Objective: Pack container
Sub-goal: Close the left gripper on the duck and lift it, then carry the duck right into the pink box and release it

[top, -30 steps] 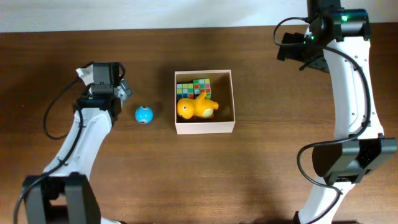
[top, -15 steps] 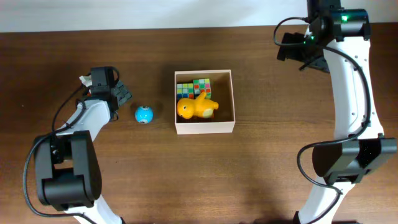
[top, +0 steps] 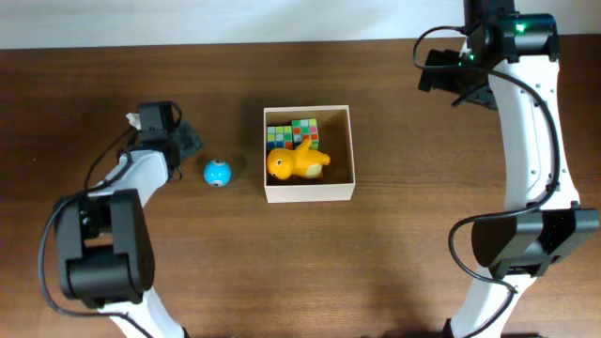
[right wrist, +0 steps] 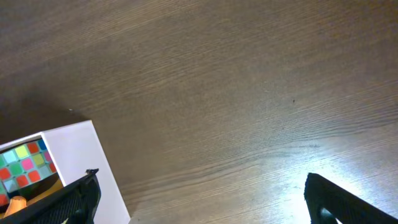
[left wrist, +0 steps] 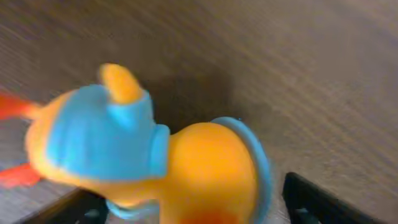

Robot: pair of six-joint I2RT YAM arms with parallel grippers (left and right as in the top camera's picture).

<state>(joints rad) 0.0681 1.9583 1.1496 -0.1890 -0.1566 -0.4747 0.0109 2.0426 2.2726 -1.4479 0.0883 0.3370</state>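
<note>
The container (top: 309, 193), a white-walled square box, sits mid-table and holds a colourful cube (top: 293, 131) and a yellow duck toy (top: 296, 161). A small blue ball toy (top: 217, 173) lies on the table left of it. In the left wrist view another toy (left wrist: 186, 168) is blurred, orange and blue, and fills the space between the fingers. My left gripper (top: 185, 141) (left wrist: 186, 205) is open, closing around the toy. My right gripper (top: 439, 77) (right wrist: 199, 193) is open and empty at the back right. The container's corner (right wrist: 74, 155) shows in the right wrist view.
Brown wooden table (top: 394, 263). A pale wall strip (top: 235, 19) runs along the far edge. The right arm's base (top: 526, 239) stands at the right front, and the left arm's base (top: 99, 249) at the left front.
The left arm has folded and swung, lowering its gripper over the orange and blue toy. The right arm, the container and the toys have not moved.
</note>
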